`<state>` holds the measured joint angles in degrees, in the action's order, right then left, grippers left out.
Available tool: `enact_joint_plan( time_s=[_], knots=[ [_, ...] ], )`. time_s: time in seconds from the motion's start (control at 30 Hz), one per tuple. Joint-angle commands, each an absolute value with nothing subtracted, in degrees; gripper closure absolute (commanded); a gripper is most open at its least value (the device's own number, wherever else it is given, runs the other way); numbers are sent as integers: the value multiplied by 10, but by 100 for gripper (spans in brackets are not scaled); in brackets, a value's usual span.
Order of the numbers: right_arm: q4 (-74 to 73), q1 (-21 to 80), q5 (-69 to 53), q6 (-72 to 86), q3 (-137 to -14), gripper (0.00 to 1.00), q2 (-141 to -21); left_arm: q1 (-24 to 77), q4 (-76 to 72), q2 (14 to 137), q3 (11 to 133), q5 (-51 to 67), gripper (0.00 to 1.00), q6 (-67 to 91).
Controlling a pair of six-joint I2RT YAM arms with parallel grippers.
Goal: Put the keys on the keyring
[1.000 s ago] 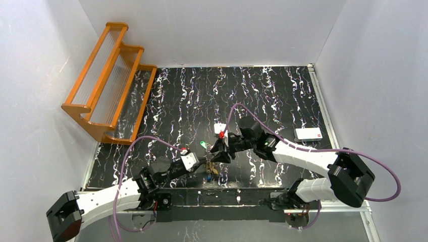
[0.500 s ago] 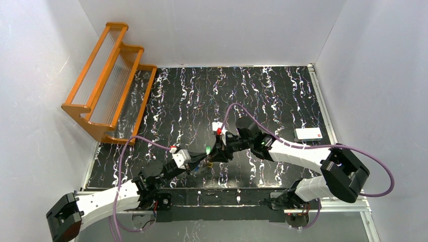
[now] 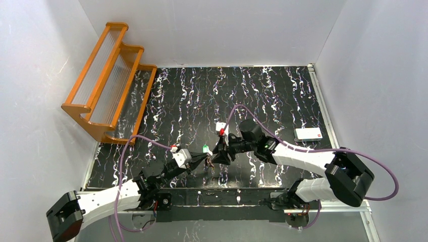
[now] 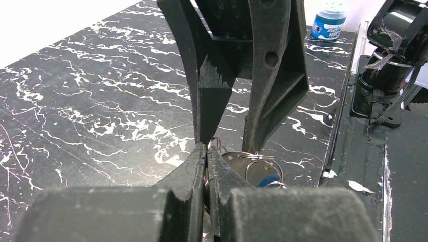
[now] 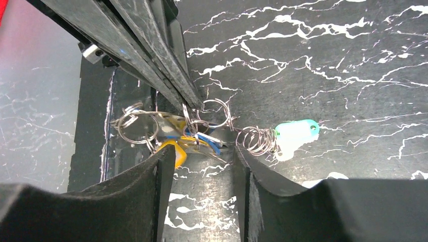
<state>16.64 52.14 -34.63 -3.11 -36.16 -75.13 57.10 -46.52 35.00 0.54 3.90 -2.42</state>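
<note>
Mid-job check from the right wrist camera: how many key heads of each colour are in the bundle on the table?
Green key head: 1
Blue key head: 1
Yellow-orange key head: 1
Total: 3

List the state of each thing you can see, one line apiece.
left tool: shut on the keyring
right tool: open, straddling the keyring
green key: outside both tools, at the end of a wire coil
yellow key: beside the keyring, partly hidden
</note>
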Motion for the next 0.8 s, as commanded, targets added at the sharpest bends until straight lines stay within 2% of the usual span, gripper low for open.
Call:
enact_joint_plan(
  time_s=[0.0,0.2,0.37,0.5,0.63,0.67,0.77],
  knots=[
    [192,519,-333,-28,-355,50,-723,570,-499,353,-24,42,100,-24],
    [227,519,-372,-26,-355,67,-731,570,-499,352,-24,43,100,-23],
    [207,519,-397,-33,-370,88,-764,570,-499,351,-25,42,100,-21],
    [187,519,-409,-42,-376,94,-782,570,-499,349,-25,40,100,-20],
    [182,519,-409,-50,-374,93,-779,570,-499,347,-25,37,100,-21],
    [185,519,-405,-50,-372,88,-776,570,-499,348,-25,38,100,-20],
    [193,519,-388,-51,-368,58,-756,570,-499,350,-24,41,100,-20]
  ],
)
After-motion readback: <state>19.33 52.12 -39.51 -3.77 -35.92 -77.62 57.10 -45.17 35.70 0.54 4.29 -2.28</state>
